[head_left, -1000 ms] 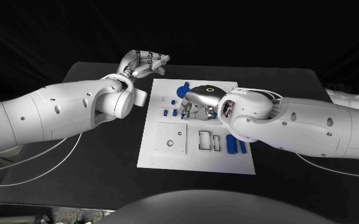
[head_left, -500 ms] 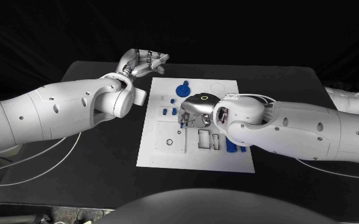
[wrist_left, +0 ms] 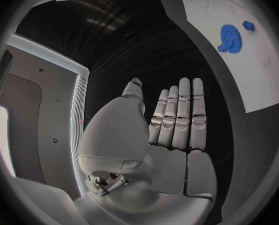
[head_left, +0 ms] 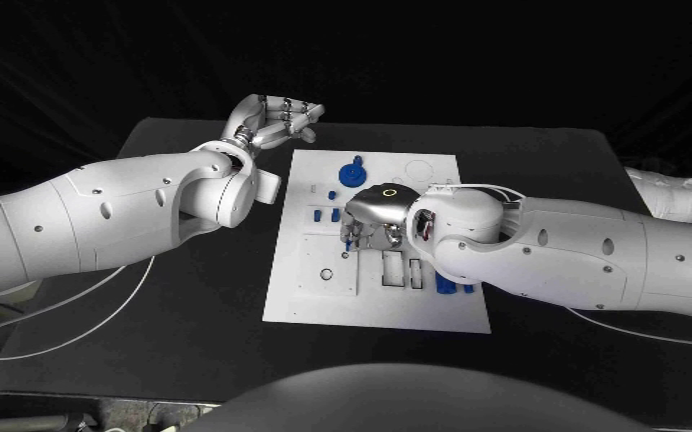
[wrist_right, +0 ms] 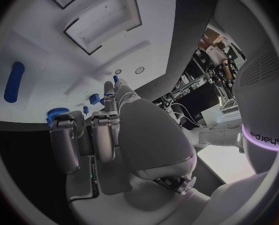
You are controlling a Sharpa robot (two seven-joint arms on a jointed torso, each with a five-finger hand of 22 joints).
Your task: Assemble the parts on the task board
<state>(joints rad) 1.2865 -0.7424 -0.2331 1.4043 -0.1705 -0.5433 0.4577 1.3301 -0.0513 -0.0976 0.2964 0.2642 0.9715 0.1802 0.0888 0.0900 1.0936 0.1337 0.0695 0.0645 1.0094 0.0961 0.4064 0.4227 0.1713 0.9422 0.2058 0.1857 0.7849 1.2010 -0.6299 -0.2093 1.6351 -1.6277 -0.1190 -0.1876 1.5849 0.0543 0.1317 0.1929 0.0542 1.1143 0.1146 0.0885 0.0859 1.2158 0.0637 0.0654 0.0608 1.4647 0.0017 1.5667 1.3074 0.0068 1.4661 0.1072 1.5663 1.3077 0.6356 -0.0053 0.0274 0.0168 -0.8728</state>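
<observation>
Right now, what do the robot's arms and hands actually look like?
Both arms are bulky, rounded white shells with small dark dots. Thin white cables trail from them. The left hand is white with silver joints and the right hand has a silver metal back, both with segmented fingers; the right one carries a small glowing ring on its back.

We see the white task board (head_left: 378,297) at the centre of the black desk (head_left: 188,342). The right hand (head_left: 374,218), entering from 3 o'clock, hangs over the board's middle, its fingers (head_left: 351,236) pointing down beside small blue parts (head_left: 325,216). A blue gear (head_left: 352,172) lies toward 12 o'clock on the board; blue pegs (head_left: 449,287) lie toward 5 o'clock, just at the right arm's edge. The left hand (head_left: 274,119) is raised off the board at 11 o'clock, fingers loosely apart, holding nothing.
</observation>
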